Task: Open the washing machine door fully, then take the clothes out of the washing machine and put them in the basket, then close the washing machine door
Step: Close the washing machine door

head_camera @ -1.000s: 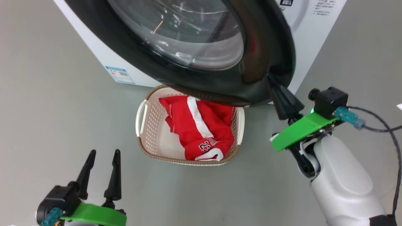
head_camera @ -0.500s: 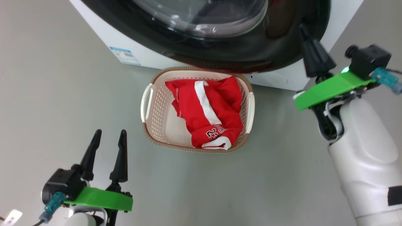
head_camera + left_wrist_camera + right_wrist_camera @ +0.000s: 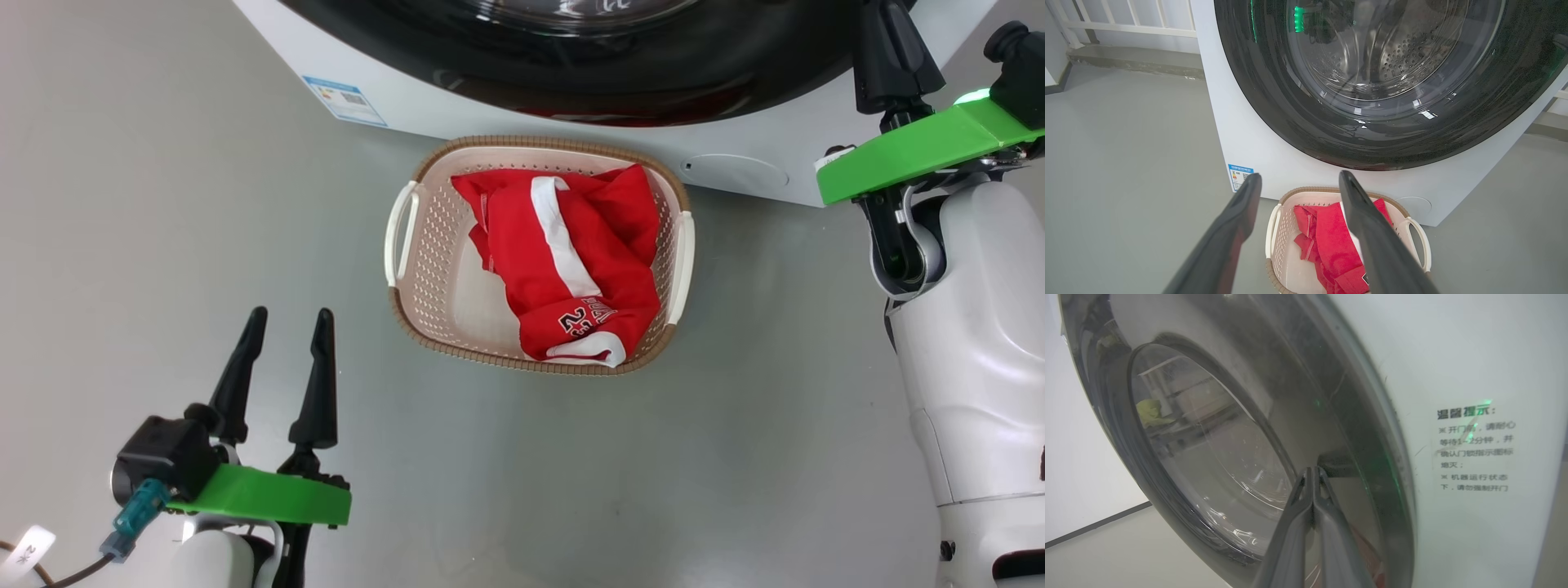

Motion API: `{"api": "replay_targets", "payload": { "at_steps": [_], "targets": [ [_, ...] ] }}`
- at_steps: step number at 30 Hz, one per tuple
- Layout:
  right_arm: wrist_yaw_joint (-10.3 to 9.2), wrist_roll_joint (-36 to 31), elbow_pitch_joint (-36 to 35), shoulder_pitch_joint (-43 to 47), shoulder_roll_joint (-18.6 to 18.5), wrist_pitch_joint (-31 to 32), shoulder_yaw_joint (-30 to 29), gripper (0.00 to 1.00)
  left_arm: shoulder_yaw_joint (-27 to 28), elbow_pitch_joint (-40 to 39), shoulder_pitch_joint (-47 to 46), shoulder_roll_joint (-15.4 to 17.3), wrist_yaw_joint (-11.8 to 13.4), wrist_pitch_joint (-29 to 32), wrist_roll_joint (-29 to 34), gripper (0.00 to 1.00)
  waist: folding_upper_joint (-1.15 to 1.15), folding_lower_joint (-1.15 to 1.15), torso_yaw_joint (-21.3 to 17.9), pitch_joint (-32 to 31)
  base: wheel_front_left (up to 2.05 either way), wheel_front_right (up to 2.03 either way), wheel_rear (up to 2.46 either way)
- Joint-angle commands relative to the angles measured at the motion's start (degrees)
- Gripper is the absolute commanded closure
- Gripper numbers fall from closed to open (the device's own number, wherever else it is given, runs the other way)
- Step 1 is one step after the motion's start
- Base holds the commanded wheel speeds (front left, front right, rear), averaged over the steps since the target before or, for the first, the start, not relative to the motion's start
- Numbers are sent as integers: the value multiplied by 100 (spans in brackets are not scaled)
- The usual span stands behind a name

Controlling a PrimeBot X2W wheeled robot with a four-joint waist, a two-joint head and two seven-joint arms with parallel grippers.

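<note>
Clothes lie in the basket on the floor, just before the washing machine. Left gripper hangs spread wide, empty; right gripper, pinched shut, points at the door rim.

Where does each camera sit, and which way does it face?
Head view: on the head, facing down at the basket of clothes; left claw lower left, right claw upper right.
Left wrist view: on the left wrist, facing the washing machine door past open fingers.
Right wrist view: on the right wrist, facing the door's rim along shut fingers.
Shared: head and left wrist both show the basket.
</note>
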Motion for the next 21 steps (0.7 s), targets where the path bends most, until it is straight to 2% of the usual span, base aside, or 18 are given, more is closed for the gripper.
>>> {"api": "replay_targets", "payload": {
  "at_steps": [1,9,11,12,13,14,15,21],
  "targets": [
    [-28,-90,-157,-225,45,-27,-47,100,176,-146,-95,113,-17,-66,-34,0,0,0,28,25,0,0,0],
    [-28,-151,-166,67,69,-27,253,100,200,-74,-25,108,-17,-66,-7,0,0,0,-24,-120,0,0,0],
    [-28,-150,-159,239,67,-27,376,90,209,-31,3,117,-17,-66,1,0,0,0,-60,-196,0,0,0],
    [-28,-147,-161,331,63,-27,422,65,214,-4,20,126,-17,-66,0,0,0,0,-80,-238,0,0,0],
    [-28,-140,-173,428,61,-27,445,53,222,32,38,136,-17,-66,-5,0,0,0,-102,-283,0,0,0],
    [-28,-140,-185,531,55,-27,467,23,236,67,50,147,-17,-66,-10,0,0,0,-125,-328,0,0,0],
    [-28,-138,-197,641,52,-27,494,0,251,97,62,158,-17,-66,-17,0,0,0,-150,-379,0,0,0],
    [-28,-109,-247,1331,40,-27,635,0,288,186,172,281,-17,-66,-35,0,0,0,-341,-692,0,0,0]
  ]
}}
